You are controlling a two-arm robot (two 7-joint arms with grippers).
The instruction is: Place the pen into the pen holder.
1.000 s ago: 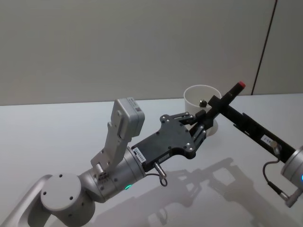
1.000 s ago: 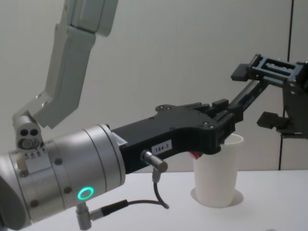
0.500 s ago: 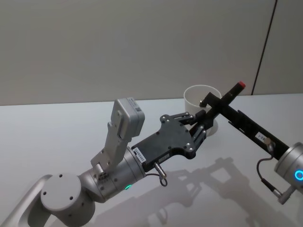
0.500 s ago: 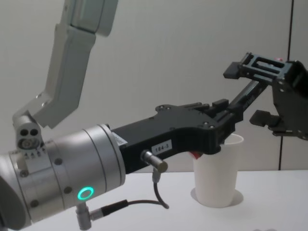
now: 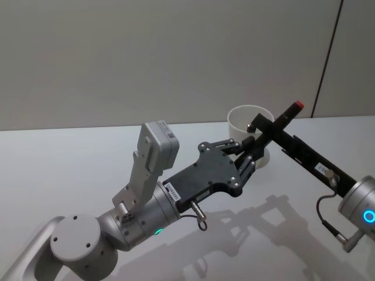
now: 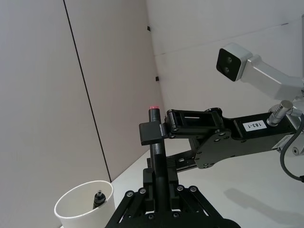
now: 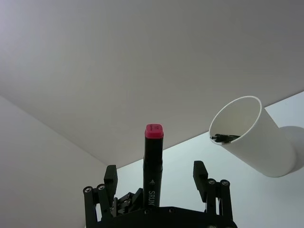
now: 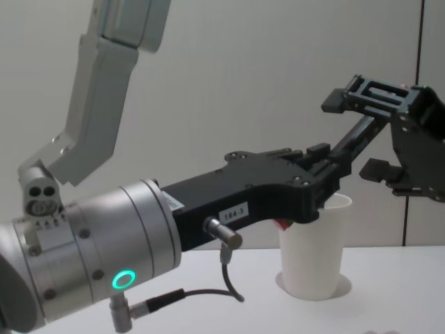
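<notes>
A black pen (image 5: 280, 121) with a red cap slants up over the table, and my left gripper (image 5: 251, 151) is shut on its lower end. The right gripper (image 5: 266, 132) is open and straddles the pen's upper half; in the right wrist view the pen (image 7: 153, 166) stands between its spread fingers (image 7: 199, 174) without touching them. The pen holder, a white paper cup (image 5: 246, 126), stands upright on the table just behind and below both grippers. From the chest I see the cup (image 8: 313, 254) under the left gripper (image 8: 325, 174), with the right gripper (image 8: 358, 137) higher up.
A dark pen-like object (image 6: 98, 198) lies inside the cup (image 6: 80, 211), also seen as a dark object (image 7: 223, 137) in the right wrist view. The white table (image 5: 70, 170) spreads wide to the left, and a grey wall stands behind.
The right gripper has shifted a little further forward across the pen and stays open. The left arm and the pen have not moved.
</notes>
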